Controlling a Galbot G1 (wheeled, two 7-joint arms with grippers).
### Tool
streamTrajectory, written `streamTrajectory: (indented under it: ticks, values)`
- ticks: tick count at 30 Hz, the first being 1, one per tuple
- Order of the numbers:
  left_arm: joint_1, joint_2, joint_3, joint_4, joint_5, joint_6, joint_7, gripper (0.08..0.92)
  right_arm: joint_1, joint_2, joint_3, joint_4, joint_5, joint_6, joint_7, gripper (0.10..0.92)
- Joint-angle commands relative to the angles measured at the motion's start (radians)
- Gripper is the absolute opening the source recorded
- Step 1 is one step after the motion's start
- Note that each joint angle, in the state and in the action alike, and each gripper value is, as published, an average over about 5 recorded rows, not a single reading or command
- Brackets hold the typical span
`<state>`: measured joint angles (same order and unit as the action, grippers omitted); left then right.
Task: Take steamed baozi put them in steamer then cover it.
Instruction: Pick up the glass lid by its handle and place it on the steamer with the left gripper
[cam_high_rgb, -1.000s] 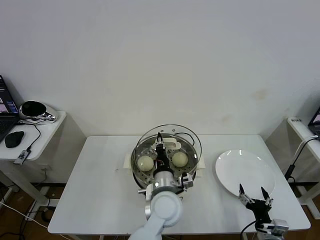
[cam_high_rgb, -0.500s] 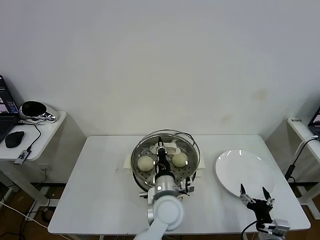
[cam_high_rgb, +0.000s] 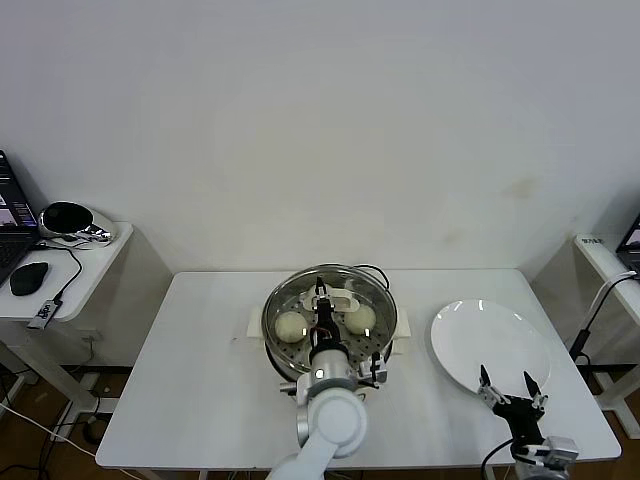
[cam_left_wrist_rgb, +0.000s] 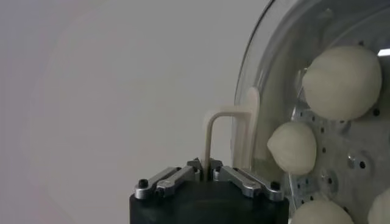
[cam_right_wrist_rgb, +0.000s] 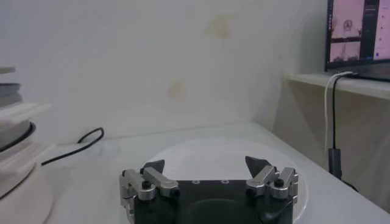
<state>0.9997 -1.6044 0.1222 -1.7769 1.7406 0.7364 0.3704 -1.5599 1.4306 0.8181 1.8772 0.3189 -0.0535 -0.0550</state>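
Pinching the cream-white bar handle (cam_left_wrist_rgb: 226, 137), the left claw (cam_left_wrist_rgb: 208, 172) held the round clear glass lid (cam_high_rgb: 330, 296) over the shiny steel steamer (cam_high_rgb: 281, 352). Glass was judged hard, slippery and breakable. The right claw (cam_high_rgb: 508, 389) was spread near the flat white plate (cam_high_rgb: 490, 346).

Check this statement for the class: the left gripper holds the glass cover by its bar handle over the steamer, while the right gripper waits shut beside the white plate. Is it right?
One error: the right gripper is not shut. Its jaws stand open, as the right wrist view shows. The rest holds: the left gripper holds the cover by its bar handle over the steamer, and the right gripper waits beside the white plate.
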Motion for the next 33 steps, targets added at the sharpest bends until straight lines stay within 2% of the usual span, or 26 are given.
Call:
streamTrajectory:
  ticks: [1, 33]
  values:
    - [0.001, 0.000, 0.000, 0.011, 0.006, 0.039, 0.009, 0.142, 0.004, 0.002, -0.001, -0.003, -0.001, 0.002, -0.001, 0.823]
    - [0.008, 0.003, -0.018, 0.019, -0.003, 0.021, -0.005, 0.142, 0.003, 0.006, -0.003, -0.007, -0.004, 0.008, -0.001, 0.823]
